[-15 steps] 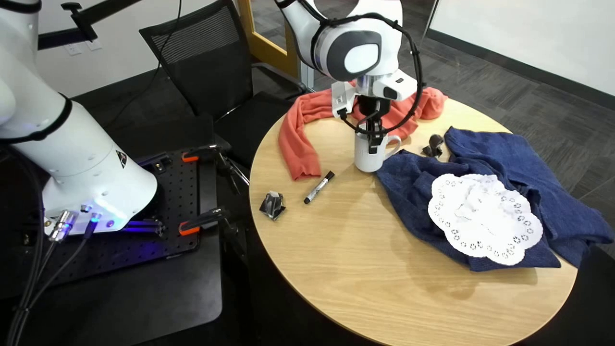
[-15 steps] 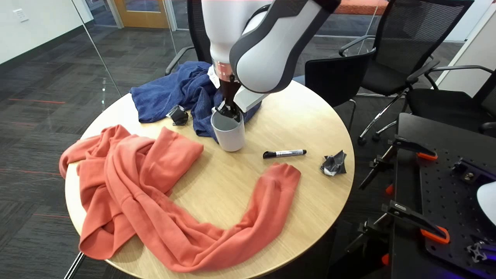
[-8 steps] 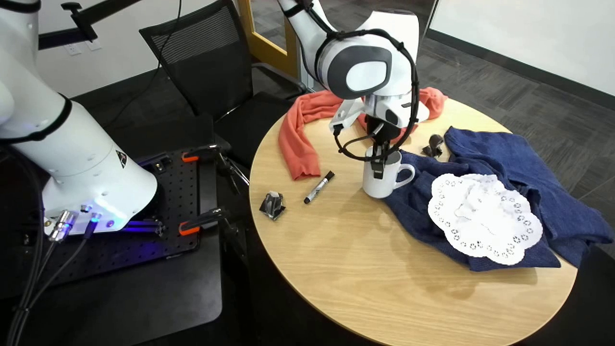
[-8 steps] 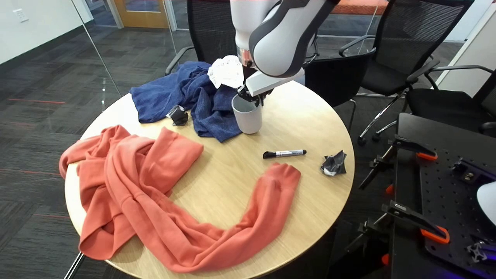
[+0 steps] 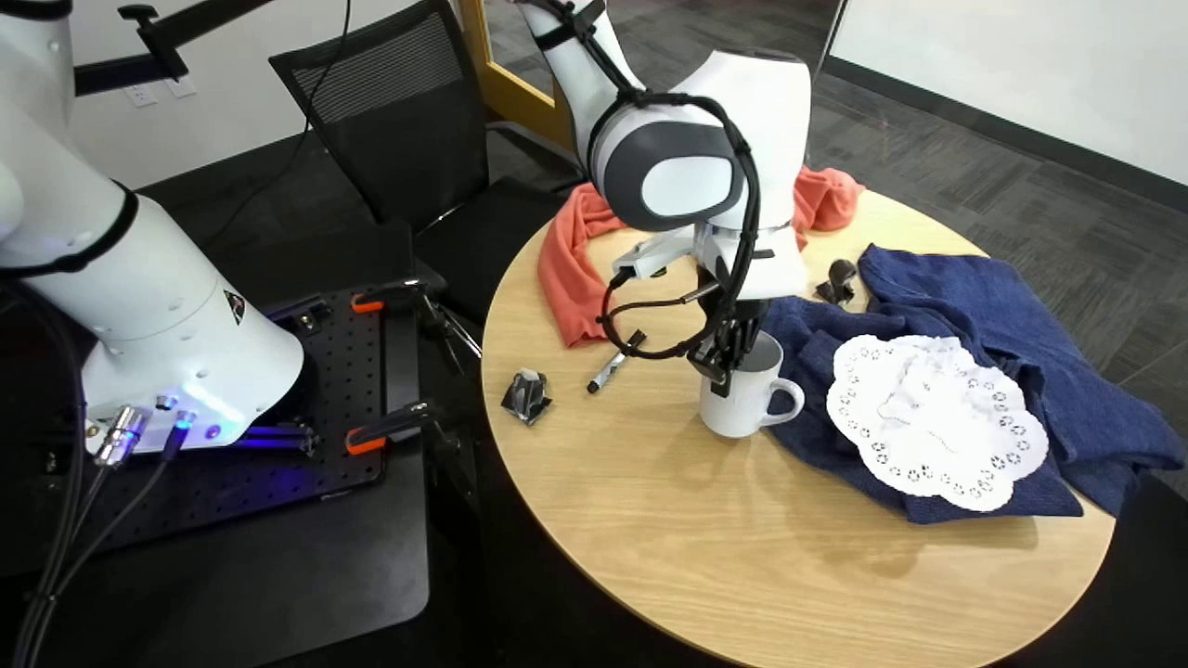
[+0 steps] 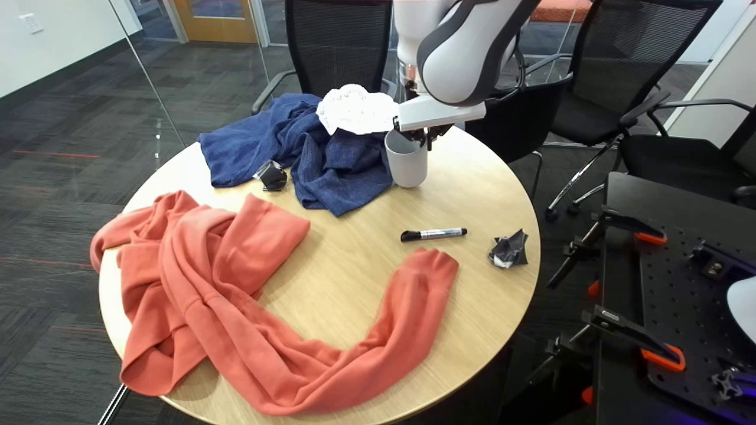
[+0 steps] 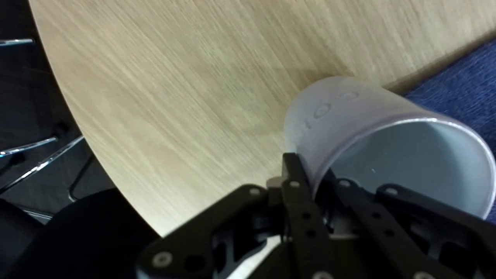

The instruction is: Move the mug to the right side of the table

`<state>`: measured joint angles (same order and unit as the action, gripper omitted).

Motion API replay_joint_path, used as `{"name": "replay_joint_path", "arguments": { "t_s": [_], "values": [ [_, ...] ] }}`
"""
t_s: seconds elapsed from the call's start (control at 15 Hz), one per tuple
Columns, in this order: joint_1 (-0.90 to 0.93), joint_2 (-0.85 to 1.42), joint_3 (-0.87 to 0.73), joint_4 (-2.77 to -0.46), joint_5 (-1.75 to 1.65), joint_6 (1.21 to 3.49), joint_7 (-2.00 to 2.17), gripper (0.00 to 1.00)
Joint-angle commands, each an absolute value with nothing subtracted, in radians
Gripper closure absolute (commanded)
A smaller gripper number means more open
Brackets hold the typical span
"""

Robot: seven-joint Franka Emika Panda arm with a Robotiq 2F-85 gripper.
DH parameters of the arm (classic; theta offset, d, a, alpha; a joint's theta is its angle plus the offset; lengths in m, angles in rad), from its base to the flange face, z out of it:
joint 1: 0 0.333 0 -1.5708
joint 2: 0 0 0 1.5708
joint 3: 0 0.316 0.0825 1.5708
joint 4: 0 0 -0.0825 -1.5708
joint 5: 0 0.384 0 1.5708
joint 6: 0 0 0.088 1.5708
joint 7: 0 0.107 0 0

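White cylindrical ceramic mug (image 5: pixel 730 413): held roughly upright; grey-shaded interior and faint ring-like marks shown in the wrist view.
Loop handle (image 5: pixel 798 404): pointed to 3 o'clock in an exterior view.
Black gripper (image 7: pixel 311 170): jaws narrow, mug wall pinched between.
Place: at round tan wood table (image 5: pixel 705 547), blue cloth (image 5: pixel 984 297) beside mug at 3 o'clock; base contact not discernible.

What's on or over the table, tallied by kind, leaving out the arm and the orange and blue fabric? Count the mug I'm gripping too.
1 mug
1 marker
1 doily
2 dark lumps
Total: 5
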<state>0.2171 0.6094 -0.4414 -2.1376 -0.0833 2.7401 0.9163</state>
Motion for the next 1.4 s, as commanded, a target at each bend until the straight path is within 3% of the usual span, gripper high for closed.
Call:
{"name": "replay_joint_path", "arguments": {
  "t_s": [0.0, 1.33],
  "values": [
    [0.193, 0.544, -0.468, -2.226, -0.067, 2.800, 0.996, 0.97],
    [0.019, 0.475, -0.418, -2.313, 0.154, 2.874, 1.032, 0.97]
  ]
}}
